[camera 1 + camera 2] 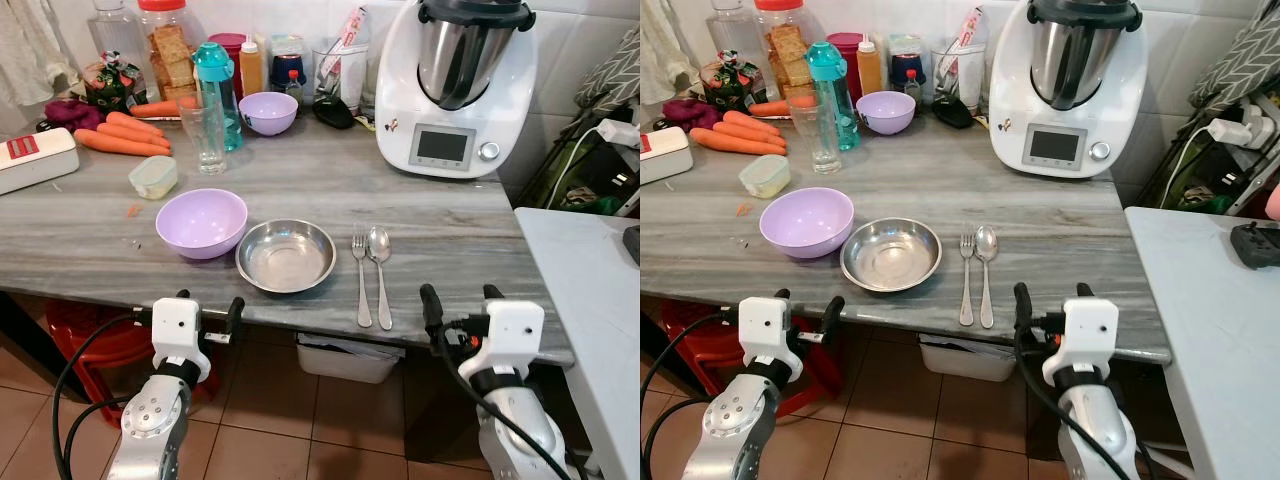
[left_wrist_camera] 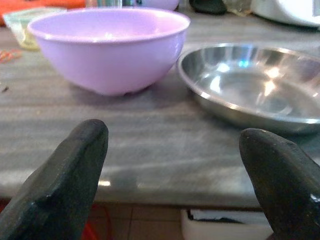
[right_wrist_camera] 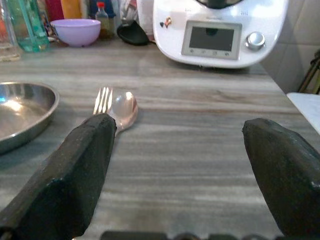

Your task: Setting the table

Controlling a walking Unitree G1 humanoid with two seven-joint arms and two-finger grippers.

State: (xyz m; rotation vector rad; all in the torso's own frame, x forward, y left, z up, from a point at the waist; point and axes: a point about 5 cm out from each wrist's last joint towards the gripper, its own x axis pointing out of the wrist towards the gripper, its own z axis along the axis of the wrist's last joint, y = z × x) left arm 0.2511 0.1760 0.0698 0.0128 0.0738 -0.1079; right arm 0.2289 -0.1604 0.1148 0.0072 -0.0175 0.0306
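On the grey marbled counter point(image 1: 450, 225) a steel plate point(image 1: 286, 255) lies near the front edge. A large lilac bowl point(image 1: 201, 222) stands just left of it, and a fork point(image 1: 360, 272) and spoon point(image 1: 380, 262) lie side by side to its right. My left gripper point(image 1: 208, 310) is open at the counter edge, in front of the bowl point(image 2: 107, 47) and plate point(image 2: 255, 85). My right gripper point(image 1: 460, 303) is open at the edge, right of the cutlery; the fork point(image 3: 102, 100) and spoon point(image 3: 123, 109) lie past its left finger.
At the back stand a drinking glass point(image 1: 204, 132), a teal bottle point(image 1: 218, 90), a small lilac bowl point(image 1: 268, 112), carrots point(image 1: 122, 135), jars and a white kitchen machine point(image 1: 455, 85). A small lidded tub point(image 1: 153, 176) sits left. A white table point(image 1: 590, 300) is on my right.
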